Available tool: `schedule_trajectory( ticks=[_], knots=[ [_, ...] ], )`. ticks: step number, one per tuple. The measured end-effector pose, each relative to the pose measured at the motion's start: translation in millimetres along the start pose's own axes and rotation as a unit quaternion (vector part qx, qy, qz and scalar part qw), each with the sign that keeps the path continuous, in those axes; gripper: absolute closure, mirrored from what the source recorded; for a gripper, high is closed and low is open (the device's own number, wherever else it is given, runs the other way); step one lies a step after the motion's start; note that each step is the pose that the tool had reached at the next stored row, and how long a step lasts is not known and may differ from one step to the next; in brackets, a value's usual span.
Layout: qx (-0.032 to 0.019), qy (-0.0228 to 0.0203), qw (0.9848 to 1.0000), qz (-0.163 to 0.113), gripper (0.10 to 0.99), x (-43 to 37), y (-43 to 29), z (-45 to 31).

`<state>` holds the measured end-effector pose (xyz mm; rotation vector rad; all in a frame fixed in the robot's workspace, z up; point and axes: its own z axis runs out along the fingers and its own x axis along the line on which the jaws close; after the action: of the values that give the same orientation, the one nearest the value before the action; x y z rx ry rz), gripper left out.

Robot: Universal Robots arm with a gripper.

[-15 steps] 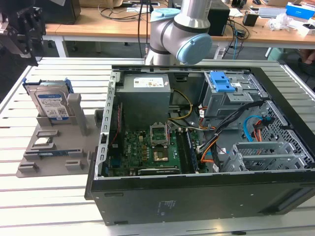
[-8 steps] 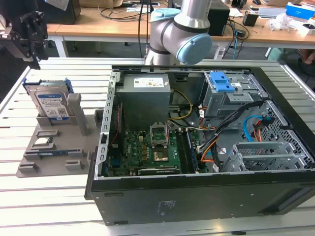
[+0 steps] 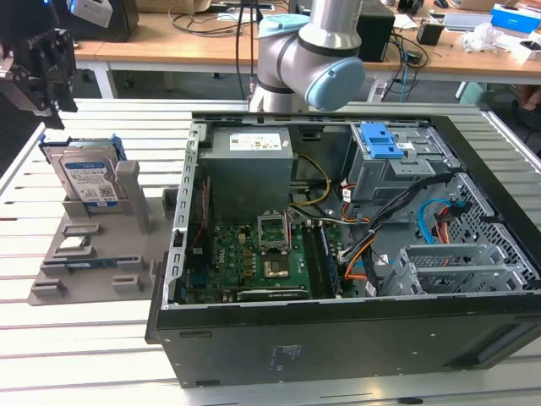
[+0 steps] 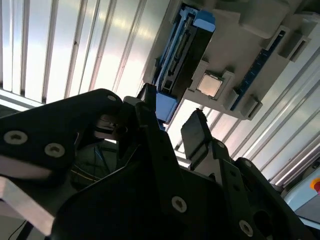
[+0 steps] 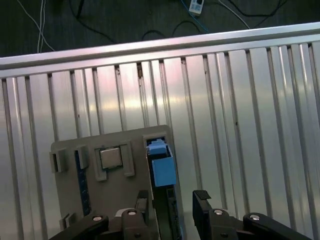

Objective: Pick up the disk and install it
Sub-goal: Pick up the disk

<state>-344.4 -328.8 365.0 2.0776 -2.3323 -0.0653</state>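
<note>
The disk (image 3: 87, 182) stands on edge in a grey holder (image 3: 93, 262) on the slatted table, at the exterior view's left; its white-and-blue label and blue frame show. My black gripper (image 3: 52, 101) hangs above it, a little toward the exterior view's left, and does not touch it. In both wrist views the jaws stand open with nothing between them. The first wrist view looks down on the disk's blue-framed top edge (image 5: 162, 167), just beyond the gripper (image 5: 172, 202). The second wrist view shows the disk (image 4: 180, 55) edge-on past the fingertips (image 4: 195, 130).
An open computer case (image 3: 338, 338) fills the exterior view's middle and right, with a motherboard, cables and a blue latch (image 3: 380, 144) on the drive bay. The holder also carries a square chip (image 5: 111, 158). The arm's base (image 3: 313, 51) stands behind the case.
</note>
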Motion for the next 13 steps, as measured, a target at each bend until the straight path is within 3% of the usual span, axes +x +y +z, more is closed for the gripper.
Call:
schedule_trajectory(
  ticks=[5, 13],
  knots=[
    [-0.0008, 0.002, 0.9989, -0.047, 0.608, 0.3, -0.1, 4.3],
    [-0.0011, 0.0027, 0.9982, -0.06, 0.608, 0.9, 0.5, 24.7]
  ],
)
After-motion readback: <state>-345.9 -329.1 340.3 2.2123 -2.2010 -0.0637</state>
